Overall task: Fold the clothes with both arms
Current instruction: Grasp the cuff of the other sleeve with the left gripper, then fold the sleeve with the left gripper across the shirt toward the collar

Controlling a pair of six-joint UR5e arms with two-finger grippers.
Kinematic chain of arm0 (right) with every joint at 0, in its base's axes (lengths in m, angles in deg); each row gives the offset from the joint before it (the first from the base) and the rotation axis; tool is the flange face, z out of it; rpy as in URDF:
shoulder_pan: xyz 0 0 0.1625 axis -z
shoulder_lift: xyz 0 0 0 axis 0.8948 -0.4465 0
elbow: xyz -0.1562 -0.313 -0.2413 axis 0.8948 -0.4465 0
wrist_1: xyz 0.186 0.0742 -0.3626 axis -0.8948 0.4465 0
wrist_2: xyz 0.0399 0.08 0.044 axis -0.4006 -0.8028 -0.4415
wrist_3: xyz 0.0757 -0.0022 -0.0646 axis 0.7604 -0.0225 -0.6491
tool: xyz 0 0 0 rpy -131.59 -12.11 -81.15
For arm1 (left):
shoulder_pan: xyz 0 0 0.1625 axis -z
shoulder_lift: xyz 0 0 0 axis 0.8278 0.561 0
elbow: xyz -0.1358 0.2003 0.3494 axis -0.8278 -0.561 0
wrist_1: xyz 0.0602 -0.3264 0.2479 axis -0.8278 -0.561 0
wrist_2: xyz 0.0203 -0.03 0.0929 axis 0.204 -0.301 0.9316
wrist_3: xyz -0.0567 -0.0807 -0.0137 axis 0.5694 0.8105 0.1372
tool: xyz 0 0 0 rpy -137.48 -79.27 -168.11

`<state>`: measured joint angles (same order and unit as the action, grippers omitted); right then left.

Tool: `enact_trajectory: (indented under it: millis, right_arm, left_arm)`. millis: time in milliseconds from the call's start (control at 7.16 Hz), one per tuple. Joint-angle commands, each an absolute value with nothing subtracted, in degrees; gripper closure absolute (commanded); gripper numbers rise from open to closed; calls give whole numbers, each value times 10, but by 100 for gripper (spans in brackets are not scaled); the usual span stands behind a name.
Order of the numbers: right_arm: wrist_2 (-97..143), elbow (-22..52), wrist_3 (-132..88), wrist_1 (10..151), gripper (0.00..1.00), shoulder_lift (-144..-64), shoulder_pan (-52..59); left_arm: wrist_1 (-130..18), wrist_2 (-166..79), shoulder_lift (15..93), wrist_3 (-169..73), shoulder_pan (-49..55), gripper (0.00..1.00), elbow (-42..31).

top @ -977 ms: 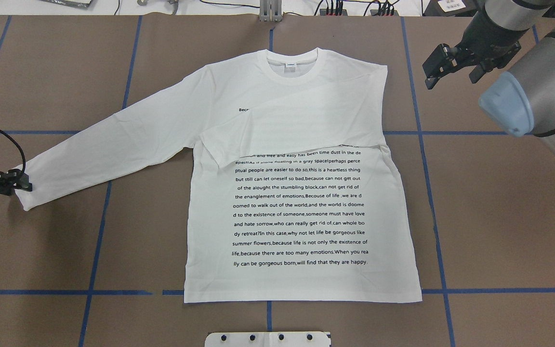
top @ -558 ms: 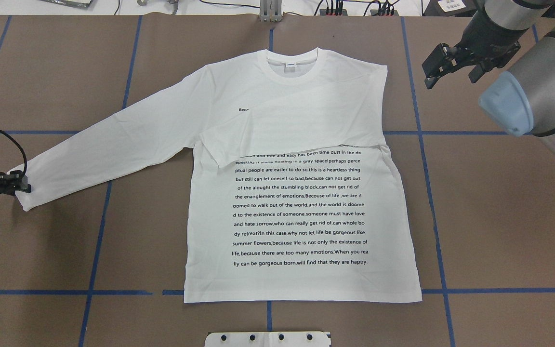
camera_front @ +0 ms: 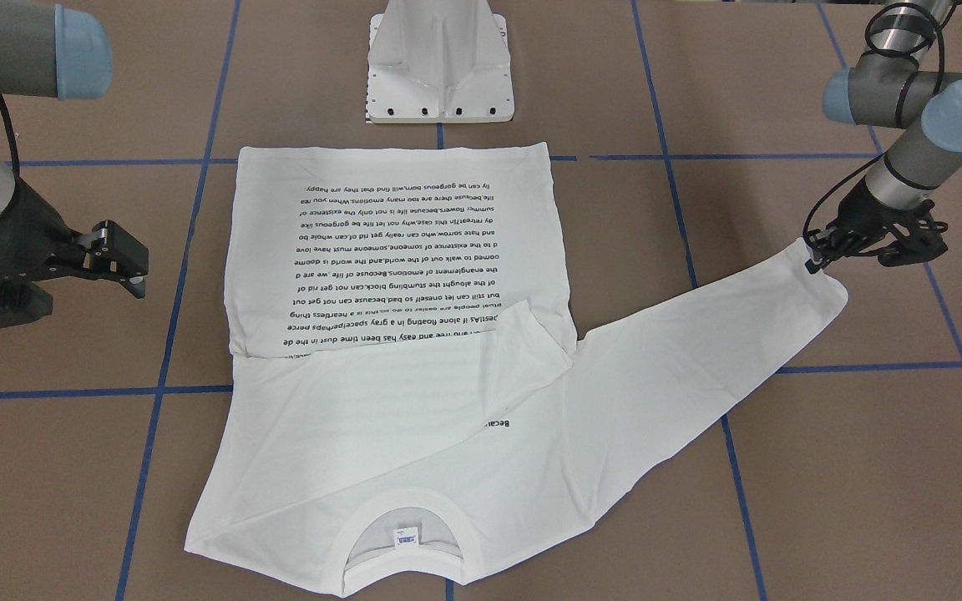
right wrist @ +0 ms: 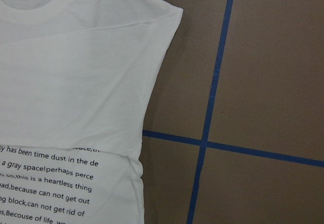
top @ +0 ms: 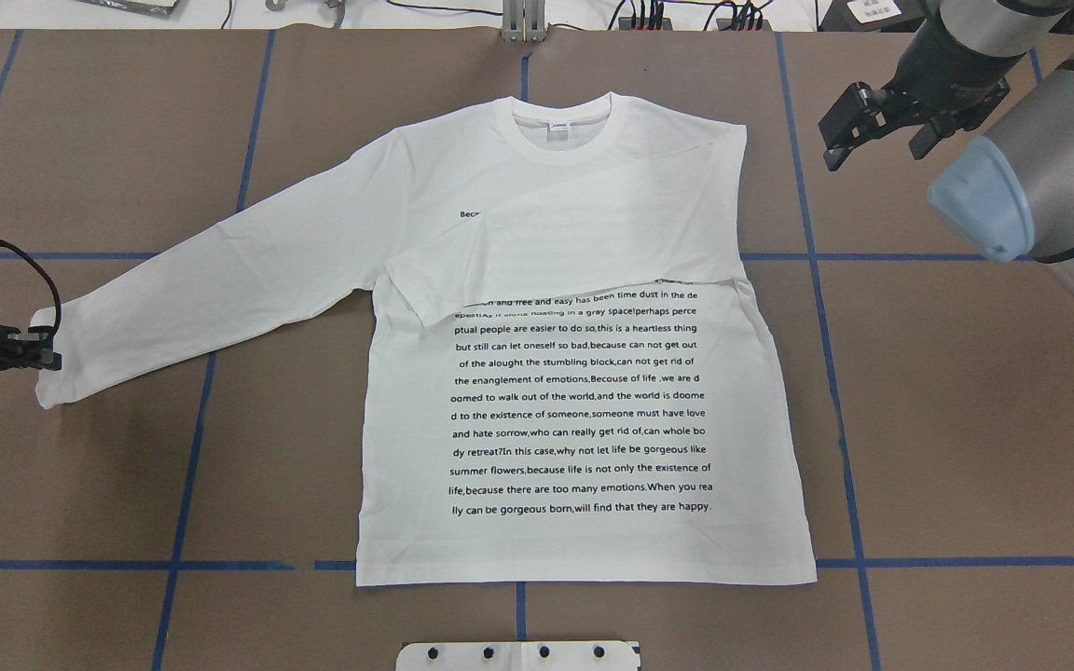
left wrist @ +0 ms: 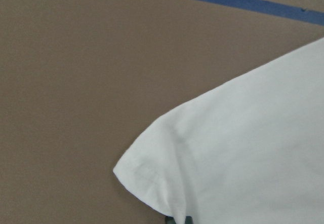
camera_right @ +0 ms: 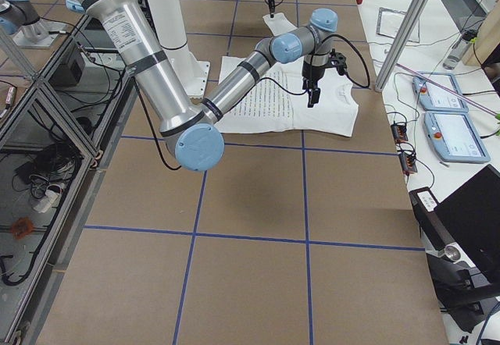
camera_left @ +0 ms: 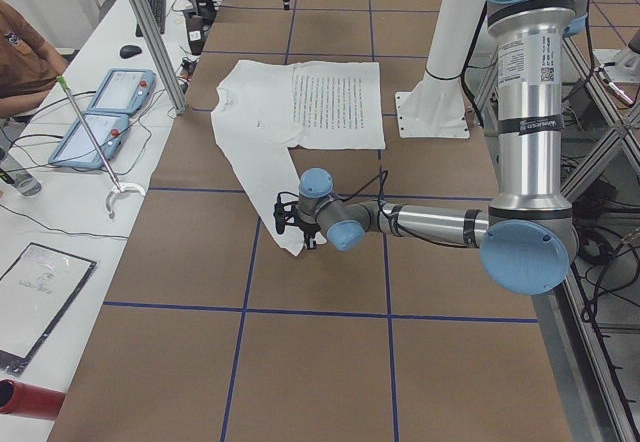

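**Q:** Completed?
**A:** The folded sleeve (top: 593, 247) is laid across the T-shirt (top: 584, 410), beside the wide right claw (top: 877, 135).
**Q:** Outstanding?
**A:** The outstretched sleeve (top: 220, 280) is pinched in the left claw (top: 45, 358); body folds are judged pending.

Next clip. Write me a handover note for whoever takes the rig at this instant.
Left gripper: looks shut on the cuff of the shirt's outstretched sleeve.
Right gripper: open, empty, over the table beside the shirt's shoulder.
Shirt lies flat, print up.
Done: other sleeve folded across the chest.
To do: fold the held sleeve in, then fold the body.
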<state>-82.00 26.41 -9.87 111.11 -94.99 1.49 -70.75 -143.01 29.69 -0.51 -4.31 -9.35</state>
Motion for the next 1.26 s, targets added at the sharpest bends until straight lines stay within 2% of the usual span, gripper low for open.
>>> enact_trajectory:
  millis: [0, 140, 558, 698, 977, 1117]
  right_arm:
    - [-821, 271, -100, 1108, 0, -969, 10]
    - [-820, 290, -100, 1106, 0, -993, 10]
    - [-815, 344, -116, 1104, 0, -1074, 9]
    - [-816, 351, -116, 1103, 0, -1088, 9]
    - [-815, 349, -116, 1103, 0, -1092, 10]
    - [-816, 350, -116, 1103, 0, -1096, 10]
  left_arm:
    - [-578, -1448, 312, -4, -44, 100, -192]
    - [-491, -1463, 363, -4, -45, 100, -225]
    - [-257, -1471, 608, 11, -44, 100, -222]
    - [-260, -1495, 656, 55, -42, 100, -202]
    - [-289, -1528, 788, 142, -27, 100, -117]
    - [-364, -1557, 837, 207, -17, 100, -58]
